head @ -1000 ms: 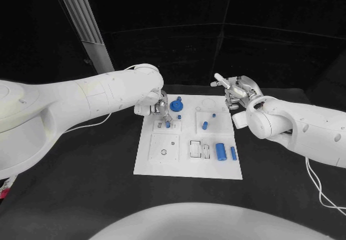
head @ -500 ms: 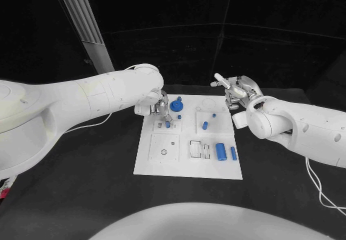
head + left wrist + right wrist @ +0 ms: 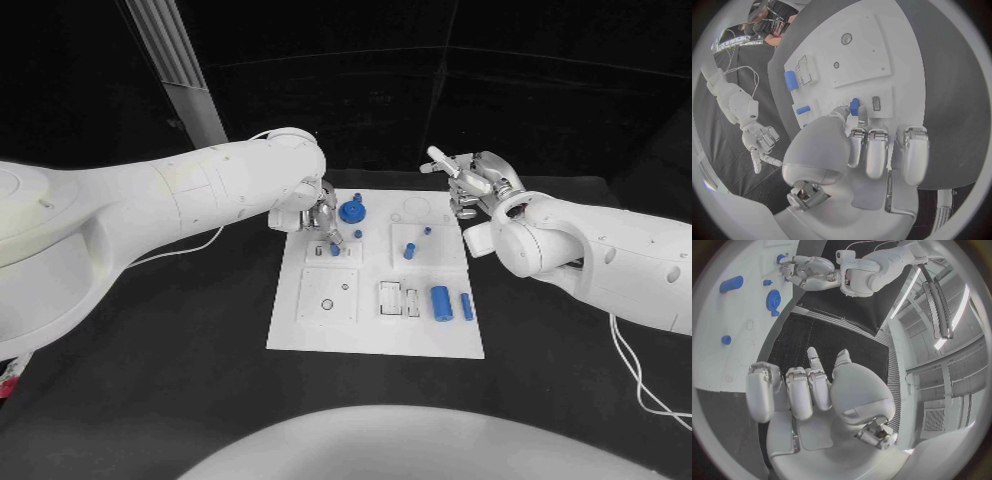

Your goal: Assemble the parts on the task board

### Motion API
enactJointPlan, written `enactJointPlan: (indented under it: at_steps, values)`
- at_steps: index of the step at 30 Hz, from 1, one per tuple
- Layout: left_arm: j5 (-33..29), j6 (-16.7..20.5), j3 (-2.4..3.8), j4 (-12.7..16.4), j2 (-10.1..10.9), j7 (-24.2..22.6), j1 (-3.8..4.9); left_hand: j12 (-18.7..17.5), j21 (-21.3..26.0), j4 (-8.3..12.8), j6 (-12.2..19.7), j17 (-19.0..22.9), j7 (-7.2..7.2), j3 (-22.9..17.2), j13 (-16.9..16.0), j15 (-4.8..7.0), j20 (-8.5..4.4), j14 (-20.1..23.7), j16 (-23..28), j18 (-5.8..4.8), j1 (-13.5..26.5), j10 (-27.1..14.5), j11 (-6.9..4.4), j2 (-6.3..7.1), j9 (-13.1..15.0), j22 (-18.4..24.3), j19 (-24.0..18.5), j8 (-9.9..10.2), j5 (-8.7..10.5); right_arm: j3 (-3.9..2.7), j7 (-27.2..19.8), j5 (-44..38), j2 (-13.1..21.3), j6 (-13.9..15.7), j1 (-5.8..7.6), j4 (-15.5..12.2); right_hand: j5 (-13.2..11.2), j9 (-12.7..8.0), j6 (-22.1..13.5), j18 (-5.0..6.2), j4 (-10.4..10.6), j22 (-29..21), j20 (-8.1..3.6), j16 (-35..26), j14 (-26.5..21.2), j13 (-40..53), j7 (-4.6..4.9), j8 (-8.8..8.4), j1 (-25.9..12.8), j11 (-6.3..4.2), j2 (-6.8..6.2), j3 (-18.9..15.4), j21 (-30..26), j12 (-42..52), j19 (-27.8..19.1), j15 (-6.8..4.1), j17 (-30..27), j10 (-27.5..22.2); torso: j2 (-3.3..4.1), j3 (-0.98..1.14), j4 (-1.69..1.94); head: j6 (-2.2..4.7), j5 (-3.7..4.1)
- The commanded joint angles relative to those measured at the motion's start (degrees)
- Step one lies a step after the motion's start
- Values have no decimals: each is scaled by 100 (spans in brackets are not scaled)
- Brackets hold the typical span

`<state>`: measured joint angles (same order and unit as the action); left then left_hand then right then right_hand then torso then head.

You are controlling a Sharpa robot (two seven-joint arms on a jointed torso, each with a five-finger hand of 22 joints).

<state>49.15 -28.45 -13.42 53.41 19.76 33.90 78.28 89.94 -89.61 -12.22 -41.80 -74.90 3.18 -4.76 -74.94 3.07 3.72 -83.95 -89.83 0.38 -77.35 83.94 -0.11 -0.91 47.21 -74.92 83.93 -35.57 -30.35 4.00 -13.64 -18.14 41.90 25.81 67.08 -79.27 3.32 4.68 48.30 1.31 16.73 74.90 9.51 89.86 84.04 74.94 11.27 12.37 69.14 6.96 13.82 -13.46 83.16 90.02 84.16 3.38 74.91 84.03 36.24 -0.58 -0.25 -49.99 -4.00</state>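
The robot's left hand [image 3: 320, 215] bears down on the far left corner of the task board [image 3: 368, 335], its fingers [image 3: 868, 150] curled together around a small blue peg [image 3: 854, 106] that stands upright at the fingertips, its long axis rising from the board; whether the peg is fully seated cannot be told. Just beside that hand, toward the board's middle, a blue gear [image 3: 355, 211] lies flat. The right hand [image 3: 472, 185] hovers above the board's far right corner, holding nothing, fingers loosely parted with one stretched out straight. Between the two hands a short blue pin [image 3: 408, 250] stands upright on a raised white plate, and nearer the robot, below the right hand, a blue cylinder [image 3: 441, 303] and a slimmer blue bar [image 3: 466, 306] lie side by side, their long axes running toward the robot. With these pieces loose and several sockets open, the assembly looks to be at an early stage, most of it left to do.
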Motion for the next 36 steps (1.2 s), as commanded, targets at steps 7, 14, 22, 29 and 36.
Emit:
enactJointPlan:
  at_steps: [7,14,22,29,36]
  values:
    - [-15,-62,-3,9,-1,-146,-3,6,-24,100,-93,-1510,-5,-296,-1506,47,-42,-605,-17,-33,-72,606,-31,108,-25,-1502,592,35,-184,-3,-35,12,-8,23,11,0,17,-2,-15,66,-11,1180,-13,14,596,1506,-34,28,22,-22,23,-35,-29,-2,102,-18,1509,597,-1,-2,4,-1,-2]
    - [-15,80,-3,43,33,-258,-3,6,-26,163,-119,-1510,1,-563,-1506,45,-45,-605,-17,-33,21,606,-27,241,-24,-1502,594,35,-494,-3,-36,12,-8,20,11,5,22,-2,-15,66,-10,1181,-14,14,596,1506,-35,36,30,-23,42,-36,-29,-2,103,-19,1509,597,2,-2,-1,-1,0]
    - [-15,194,-3,94,81,-375,-3,6,-27,214,-137,-1510,-3,-703,-1506,48,-45,-605,-17,-34,75,606,-29,311,-11,-1503,595,20,-586,-3,-37,12,-9,21,10,19,22,-2,-15,66,-10,1181,-14,14,596,1506,-35,36,30,-23,42,-36,-29,-2,103,-19,1509,597,3,0,8,-1,-9]
    - [-15,394,-3,149,138,-497,-3,6,-27,242,-153,-1510,-7,-766,-1506,50,-46,-605,-17,-34,92,606,-33,337,-4,-1503,595,8,-611,-3,-38,12,-15,18,10,26,22,-2,-15,66,-10,1181,-14,14,596,1506,-35,36,30,-23,42,-36,-29,-2,103,-19,1509,597,2,-3,1,-1,-9]
    - [-75,679,-3,283,253,-493,-2,6,-27,213,-174,-1510,-8,-811,-1506,51,-47,-605,-17,-34,203,606,-34,365,6,-1503,594,-8,-581,-3,-33,12,-6,19,10,29,22,-2,-15,66,-10,1181,-14,14,596,1506,-35,36,30,-23,42,-36,-29,-2,103,-19,1509,597,0,-3,8,-1,-6]
